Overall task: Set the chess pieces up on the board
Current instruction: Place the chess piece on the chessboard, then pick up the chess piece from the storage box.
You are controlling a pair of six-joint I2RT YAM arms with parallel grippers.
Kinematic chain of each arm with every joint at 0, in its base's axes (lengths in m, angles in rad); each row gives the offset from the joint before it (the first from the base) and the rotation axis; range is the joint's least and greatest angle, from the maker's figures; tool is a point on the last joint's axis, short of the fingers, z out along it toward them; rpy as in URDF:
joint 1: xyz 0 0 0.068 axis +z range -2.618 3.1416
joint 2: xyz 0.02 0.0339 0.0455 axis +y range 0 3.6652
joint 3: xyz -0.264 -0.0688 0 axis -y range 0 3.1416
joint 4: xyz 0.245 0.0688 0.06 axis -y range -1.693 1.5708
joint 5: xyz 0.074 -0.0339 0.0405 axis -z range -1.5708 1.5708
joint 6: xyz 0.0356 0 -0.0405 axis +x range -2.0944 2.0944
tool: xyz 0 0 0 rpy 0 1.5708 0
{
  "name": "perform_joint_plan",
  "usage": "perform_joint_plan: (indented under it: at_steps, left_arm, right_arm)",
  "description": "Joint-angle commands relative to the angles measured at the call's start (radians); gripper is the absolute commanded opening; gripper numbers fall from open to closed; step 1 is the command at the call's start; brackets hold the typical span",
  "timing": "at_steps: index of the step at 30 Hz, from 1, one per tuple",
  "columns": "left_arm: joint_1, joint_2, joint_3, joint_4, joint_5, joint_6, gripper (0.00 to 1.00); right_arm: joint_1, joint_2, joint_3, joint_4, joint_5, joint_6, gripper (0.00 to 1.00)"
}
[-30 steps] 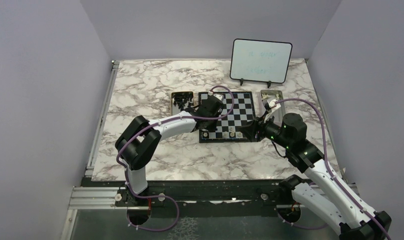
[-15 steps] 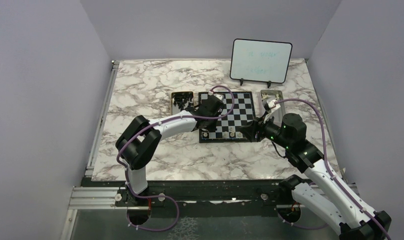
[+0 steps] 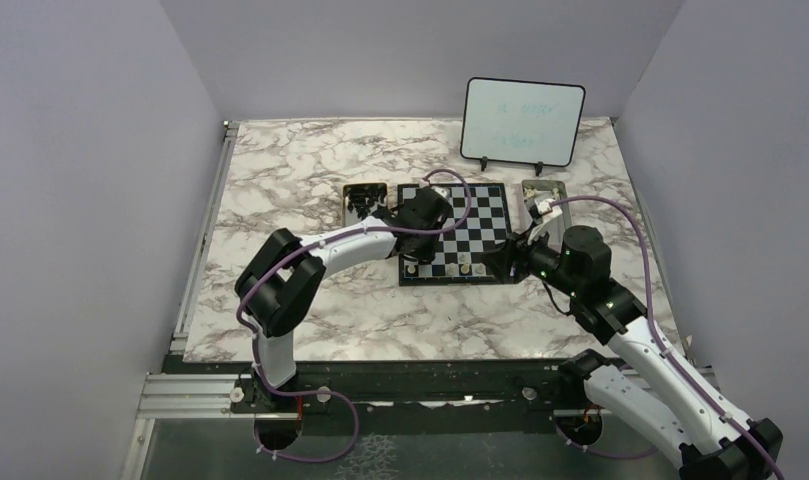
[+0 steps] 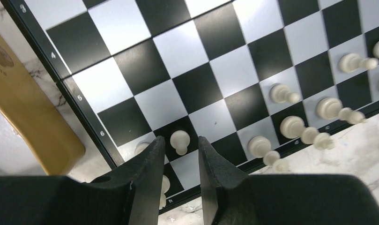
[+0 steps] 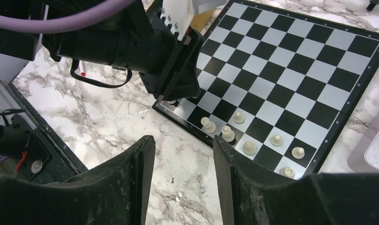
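The left gripper (image 4: 178, 161) is hovering narrowly parted and empty, a pawn (image 4: 180, 141) standing just beyond its tips on the board (image 4: 145, 61). The right gripper (image 5: 182, 164) is hanging half-open, empty. Only a few chess pieces (image 5: 228, 134) are standing; most are left to place.

In the left wrist view, white rank numerals stand on the black border of the board (image 4: 150, 65), running from 11 o'clock down toward 7 o'clock: 3, 4, 5 and 6. On the border near 6 o'clock there is a small white letter, probably an h. The other file letters toward 3 o'clock are too blurred to read. The gold tray (image 4: 33, 112) at 9 o'clock bears a faint, illegible embossed mark. In the top view, the whiteboard (image 3: 523, 122) at 1 o'clock carries pale blue handwriting that cannot be made out.
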Motion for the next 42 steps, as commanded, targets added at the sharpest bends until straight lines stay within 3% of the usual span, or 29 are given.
perform_joint_plan:
  at_steps: [1,6,11,17,18,19,20,30,35,42]
  left_arm:
    - [0.028,-0.043,0.068,-0.002,0.066,-0.004,0.34]
    - [0.073,-0.126,0.087,0.021,0.188,-0.014,0.38]
    - [0.149,-0.255,0.045,0.06,0.305,-0.03,0.46]
    - [0.218,-0.454,-0.046,0.093,0.348,0.008,0.54]
    - [0.221,-0.482,-0.059,0.09,0.348,0.021,0.58]
    - [0.22,-0.514,-0.075,0.09,0.347,0.038,0.86]
    - [0.221,-0.544,-0.092,0.089,0.342,0.055,0.97]
    - [0.223,-0.83,-0.344,0.141,0.292,0.194,0.99]
    - [0.222,-0.912,-0.477,0.219,0.333,0.262,0.99]
    - [0.222,-0.943,-0.499,0.222,0.382,0.335,0.99]
  right_arm:
    - [0.001,0.009,0.004,0.003,0.101,0.092,0.54]
    - [0.001,0.096,0.086,-0.084,0.192,0.164,0.54]
    - [0.001,0.191,0.116,-0.067,0.281,0.218,0.53]
    - [-0.015,0.365,0.181,-0.014,0.499,0.156,0.53]
    - [-0.025,0.403,0.2,-0.011,0.526,0.146,0.52]
    - [-0.039,0.432,0.214,-0.004,0.548,0.14,0.51]
    - [-0.06,0.462,0.228,0.007,0.556,0.139,0.49]
    - [-0.321,0.686,0.371,0.051,0.502,-0.074,0.46]
    - [-0.432,0.825,0.465,0.01,0.441,-0.221,0.38]
    - [-0.48,0.855,0.421,0.118,0.318,-0.481,0.39]
